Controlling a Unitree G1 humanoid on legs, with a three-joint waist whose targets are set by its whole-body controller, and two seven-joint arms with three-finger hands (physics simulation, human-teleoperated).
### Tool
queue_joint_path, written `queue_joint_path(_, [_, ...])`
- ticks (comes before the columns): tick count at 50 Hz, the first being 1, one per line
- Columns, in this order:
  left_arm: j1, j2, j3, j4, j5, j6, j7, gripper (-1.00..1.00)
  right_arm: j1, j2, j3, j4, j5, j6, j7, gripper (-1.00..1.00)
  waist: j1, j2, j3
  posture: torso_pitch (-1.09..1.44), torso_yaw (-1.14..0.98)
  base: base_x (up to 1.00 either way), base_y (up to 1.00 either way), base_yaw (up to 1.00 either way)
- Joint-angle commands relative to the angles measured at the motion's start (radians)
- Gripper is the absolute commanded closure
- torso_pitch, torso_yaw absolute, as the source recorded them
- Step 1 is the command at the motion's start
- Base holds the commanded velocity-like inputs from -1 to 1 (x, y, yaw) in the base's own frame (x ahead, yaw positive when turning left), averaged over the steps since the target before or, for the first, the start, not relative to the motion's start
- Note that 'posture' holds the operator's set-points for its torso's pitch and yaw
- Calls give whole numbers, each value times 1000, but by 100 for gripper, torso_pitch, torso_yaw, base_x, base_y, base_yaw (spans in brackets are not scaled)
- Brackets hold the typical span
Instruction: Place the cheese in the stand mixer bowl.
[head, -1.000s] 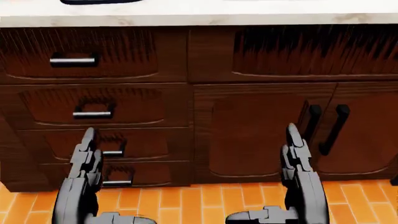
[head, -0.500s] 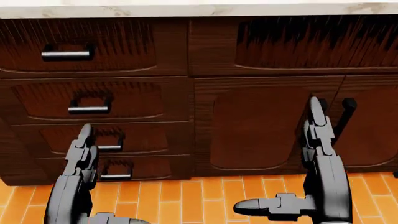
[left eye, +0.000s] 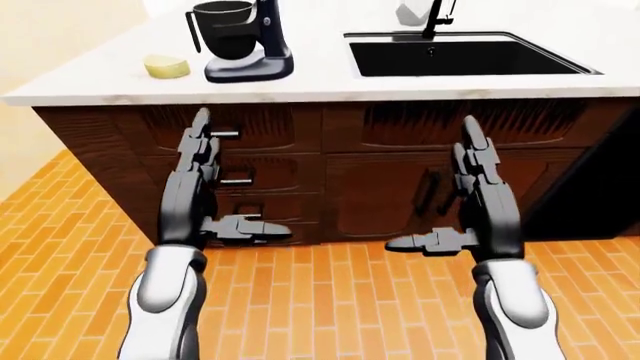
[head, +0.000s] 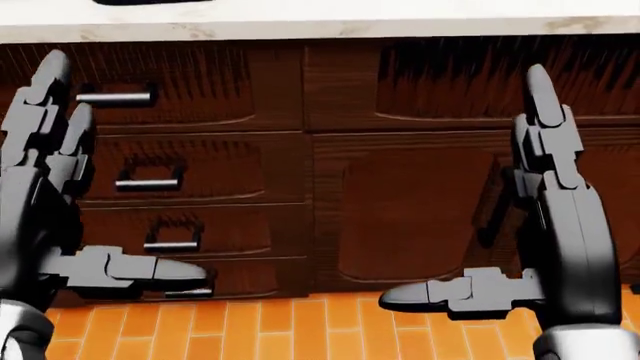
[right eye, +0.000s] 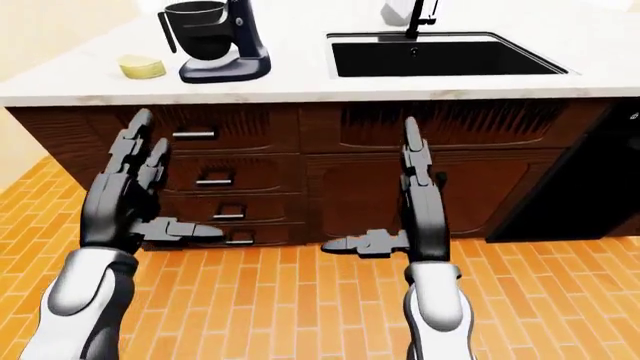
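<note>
Your left hand (left eye: 195, 196) and right hand (left eye: 478, 201) are both wide open with nothing in them, fingers pointing up and thumbs sticking inward, held out toward the dark drawers (head: 190, 161). The cheese (left eye: 167, 67) sits on the counter (left eye: 320, 84) at the left-eye view's top left, just left of the mixer (left eye: 243, 39), not touching it. The black sink (left eye: 465, 56) is off to the right.

white counter over dark cabinets, on an orange brick floor

the counter (left eye: 300, 86) carries a pale yellow cheese (left eye: 167, 67) near its left end, a dark stand mixer (left eye: 243, 41) with its bowl just to the right of it, and a black sink (left eye: 465, 56) set in further right.
</note>
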Motion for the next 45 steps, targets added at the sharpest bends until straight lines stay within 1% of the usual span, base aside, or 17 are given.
queue_joint_path(1, [-38, 9, 13, -54, -6, 7, 5, -100, -29, -4, 2, -58, -21, 28, 4, -100, 0, 2, -15, 0, 0, 0, 0, 0])
queue_joint_path(6, [-30, 13, 14, -48, -3, -13, 4, -100, -76, -10, 6, -150, -58, 141, 21, -100, 2, 1, -13, 0, 0, 0, 0, 0])
queue_joint_path(13, [-6, 6, 13, -38, 1, -43, 0, -100, -86, -12, 3, -143, -73, 164, 21, -100, 3, 2, -14, 0, 0, 0, 0, 0])
queue_joint_path(14, [-3, 5, 12, -39, 1, -46, 0, -100, -86, -12, 1, -141, -73, 162, 21, -100, 0, 7, -30, 0, 0, 0, 10, 0])
queue_joint_path(15, [-1, 5, 13, -40, 2, -48, 0, -100, -87, -13, 3, -141, -76, 165, 21, -100, -1, 2, -17, 0, 0, 0, 10, 0])
queue_joint_path(18, [1, 6, 15, -38, 2, -50, -1, -100, -88, -11, 0, -141, -78, 167, 20, -100, -1, 16, -7, 0, 0, 0, 11, 0])
queue_joint_path(21, [-2, 7, 17, -41, 1, -48, -1, -100, -92, -12, 0, -142, -81, 171, 21, -100, 0, 50, 1, 0, 0, 0, 12, 0])
queue_joint_path(25, [-7, 7, 22, -48, -6, -38, 1, -100, -89, -15, -3, -126, -79, 155, 23, -100, -6, 41, 2, 0, 0, 0, 12, 0])
queue_joint_path(27, [-8, 9, 25, -44, -8, -45, 1, -100, -91, -15, -2, -125, -81, 156, 24, -100, -8, 26, -4, 0, 0, 0, 12, 0])
queue_joint_path(30, [-9, 12, 31, -47, -12, -42, 3, -100, -89, -10, -4, -121, -74, 151, 23, -100, -8, -14, 0, 0, 0, 0, 12, 0])
queue_joint_path(32, [-9, 13, 32, -44, -15, -44, 3, -100, -87, -10, -5, -117, -72, 147, 21, -100, -7, -53, -2, 0, 0, 0, 12, 0])
queue_joint_path(33, [-8, 13, 32, -44, -14, -46, 3, -100, -87, -11, -4, -118, -73, 148, 21, -100, -15, -19, 0, 0, 0, 0, 11, 0])
queue_joint_path(34, [-8, 13, 32, -49, -16, -41, 3, -100, -87, -11, -2, -117, -74, 148, 20, -100, -9, -34, 0, 0, 0, 0, 12, 0])
queue_joint_path(36, [-8, 14, 31, -57, -16, -34, 5, -100, -86, -11, 0, -120, -75, 149, 20, -100, -8, -38, -7, 0, 0, 0, 12, 0])
queue_joint_path(41, [-12, 16, 33, -56, -17, -33, 4, -100, -89, -11, 3, -131, -83, 161, 20, -100, -4, 5, 9, 0, 0, 0, 12, 0])
queue_joint_path(43, [-12, 17, 34, -56, -17, -34, 5, -100, -90, -11, 6, -133, -86, 165, 20, -100, -8, 44, 7, 0, 0, 0, 12, 0])
queue_joint_path(45, [-13, 18, 35, -52, -17, -38, 5, -100, -89, -10, 5, -134, -89, 166, 19, -100, -7, 120, -16, 0, 0, 0, 12, 0])
